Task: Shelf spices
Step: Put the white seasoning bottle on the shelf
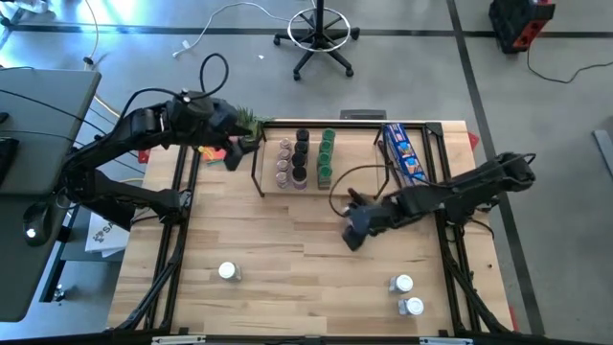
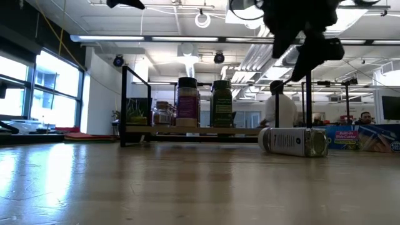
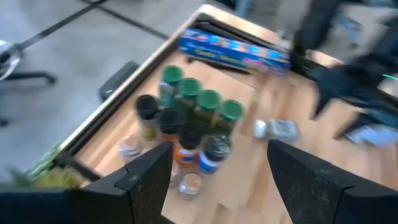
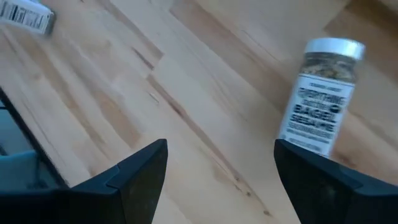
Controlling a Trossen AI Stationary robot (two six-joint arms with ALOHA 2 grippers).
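at the bench's (image 1: 287, 240) far left corner, left hand (image 1: 233, 156) poised beside the shelf (image 1: 364, 144), fingers (image 3: 149, 177) apart and empty, close above the potted plant (image 1: 251, 122). risk here: a careless sweep toward the rack clipping the plant or toppling the front row of jars.

along the far edge, at middle, spices (image 1: 305, 158) already packed in tight rows on the shelf, green lids (image 3: 199, 99) on the right, black and clear ones beside them. little spare room left; any jar pushed in hard likely to knock its neighbours over like skittles.

near the front edge, toward the left, one jar (image 1: 228, 271) lying alone. at centre right, right hand (image 1: 356, 230) hovering above bare wood, jaws wide and holding nothing, a white-capped seasoning jar (image 4: 323, 99) lying just ahead in its wrist view. round and on its side, likely to roll away if the fingers close off-centre.

by the front right corner, two more jars (image 1: 407, 295) waiting, near enough the edge to be nudged off. blue box of kitchen wrap at the far right, beside the shelf.
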